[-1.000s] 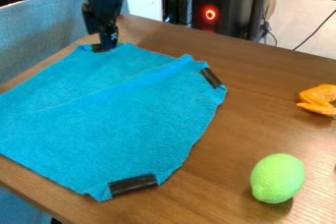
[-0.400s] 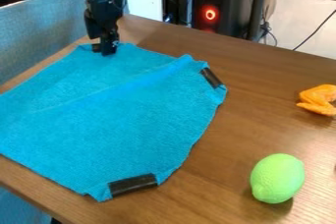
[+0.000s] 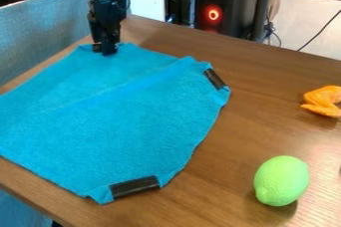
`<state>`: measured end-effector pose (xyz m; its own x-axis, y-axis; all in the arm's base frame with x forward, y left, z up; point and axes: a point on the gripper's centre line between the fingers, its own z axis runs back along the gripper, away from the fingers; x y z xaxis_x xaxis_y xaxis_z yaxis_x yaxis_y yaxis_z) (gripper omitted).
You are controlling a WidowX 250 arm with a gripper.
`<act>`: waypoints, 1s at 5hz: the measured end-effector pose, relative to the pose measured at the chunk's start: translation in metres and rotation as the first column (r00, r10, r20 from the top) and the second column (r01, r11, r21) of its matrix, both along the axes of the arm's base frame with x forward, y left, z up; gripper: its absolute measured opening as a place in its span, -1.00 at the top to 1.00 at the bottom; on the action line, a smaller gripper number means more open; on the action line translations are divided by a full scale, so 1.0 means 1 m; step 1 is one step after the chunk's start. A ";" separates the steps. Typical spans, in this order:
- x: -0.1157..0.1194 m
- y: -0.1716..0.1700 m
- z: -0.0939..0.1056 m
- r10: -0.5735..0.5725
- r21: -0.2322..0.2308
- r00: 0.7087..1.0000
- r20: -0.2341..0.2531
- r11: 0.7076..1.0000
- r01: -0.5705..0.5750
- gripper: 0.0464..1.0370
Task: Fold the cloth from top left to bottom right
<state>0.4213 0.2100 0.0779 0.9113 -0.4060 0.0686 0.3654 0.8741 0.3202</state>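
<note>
At the upper left, the black gripper [image 3: 106, 51] hangs down at the top corner of the blue cloth [image 3: 120, 121], its tip low against the fabric. Whether it holds that corner cannot be made out. The cloth lies spread over the left half of the table, with a shallow ridge running across its upper part. Black tape marks its right corner and its bottom corner near the front.
A green lime [image 3: 281, 180] rests at the lower right of the wooden table [image 3: 266, 76]. An orange toy piece [image 3: 323, 101] lies by the right edge. Blue-grey fabric [image 3: 40, 32] stands along the table's left edge.
Over the last second the gripper has shifted slightly to the right and a little down at the cloth's top corner. The cloth lies almost the same.
</note>
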 end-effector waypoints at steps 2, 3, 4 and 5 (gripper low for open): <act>-0.002 -0.005 -0.001 -0.025 -0.038 0.999 -0.023 0.999 0.024 0.74; -0.002 -0.002 0.001 -0.022 -0.056 0.999 -0.032 0.998 0.020 0.96; -0.006 0.002 0.002 -0.014 -0.101 0.999 -0.038 0.995 0.010 0.99; -0.011 0.001 0.004 -0.009 -0.136 1.000 -0.030 0.991 0.005 0.99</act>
<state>0.4103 0.2105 0.0819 0.9110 -0.4013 0.0955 0.3795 0.9060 0.1873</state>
